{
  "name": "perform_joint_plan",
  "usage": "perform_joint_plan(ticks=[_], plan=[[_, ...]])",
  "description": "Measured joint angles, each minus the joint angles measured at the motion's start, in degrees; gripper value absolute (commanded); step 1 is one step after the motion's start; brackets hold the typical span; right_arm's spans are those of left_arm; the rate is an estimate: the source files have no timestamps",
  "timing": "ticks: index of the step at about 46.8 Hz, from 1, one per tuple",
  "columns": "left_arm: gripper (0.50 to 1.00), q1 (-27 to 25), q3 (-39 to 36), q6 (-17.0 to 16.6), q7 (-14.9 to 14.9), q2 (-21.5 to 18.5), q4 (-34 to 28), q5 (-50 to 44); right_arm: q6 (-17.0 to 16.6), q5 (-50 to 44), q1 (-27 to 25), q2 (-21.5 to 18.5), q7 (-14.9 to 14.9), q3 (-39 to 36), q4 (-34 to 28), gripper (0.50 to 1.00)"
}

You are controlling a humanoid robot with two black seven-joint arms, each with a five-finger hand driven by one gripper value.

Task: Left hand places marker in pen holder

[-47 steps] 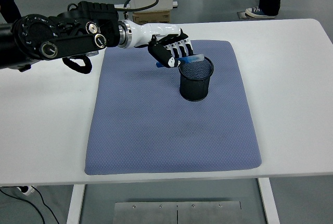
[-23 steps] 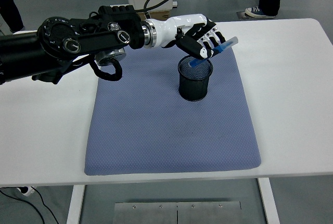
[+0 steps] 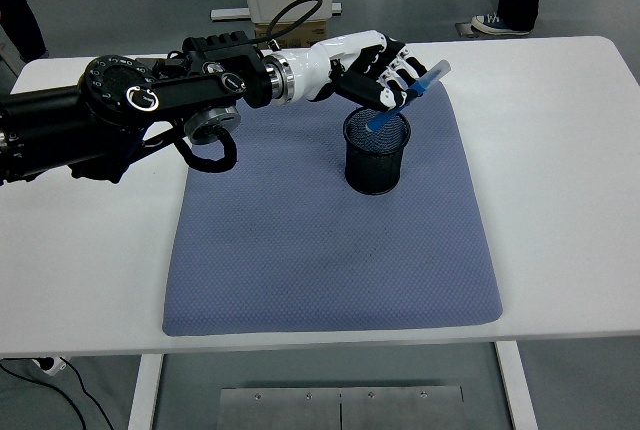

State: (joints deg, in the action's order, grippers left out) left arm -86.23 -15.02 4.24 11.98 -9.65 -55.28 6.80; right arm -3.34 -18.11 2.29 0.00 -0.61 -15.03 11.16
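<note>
A black mesh pen holder (image 3: 377,154) stands upright on the blue-grey mat (image 3: 330,240), toward its far right part. My left hand (image 3: 392,78) hovers just above the holder's far rim, fingers curled around a blue marker (image 3: 398,103). The marker is tilted, its lower blue tip dipping inside the holder's mouth, its pale upper end sticking out past my fingers to the upper right. My right arm is not in view.
The mat lies in the middle of the white table (image 3: 560,180). My black left arm (image 3: 140,110) stretches across the table's far left. A person's legs and shoes (image 3: 505,10) stand beyond the far edge at the right; another leg (image 3: 20,5) at the far left.
My left hand rose from beside the holder's left rim to above it and tilted the marker, so its blue tip now points down into the holder. In the last half second it moved slowly.
</note>
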Motion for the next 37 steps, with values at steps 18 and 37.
perform_joint_plan(ticks=[18, 37], plan=[[0.903, 0.1, 0.0, -4.1, 0.0, -0.5, 0.0, 0.0, 0.0, 0.0, 0.0, 0.0, 0.0, 0.0, 0.0, 1.0], [1.0, -1.6, 0.1, -4.8, -0.5, -2.2, 0.5, 0.0, 0.0, 0.0, 0.0, 0.0, 0.0, 0.0, 0.0, 1.0]])
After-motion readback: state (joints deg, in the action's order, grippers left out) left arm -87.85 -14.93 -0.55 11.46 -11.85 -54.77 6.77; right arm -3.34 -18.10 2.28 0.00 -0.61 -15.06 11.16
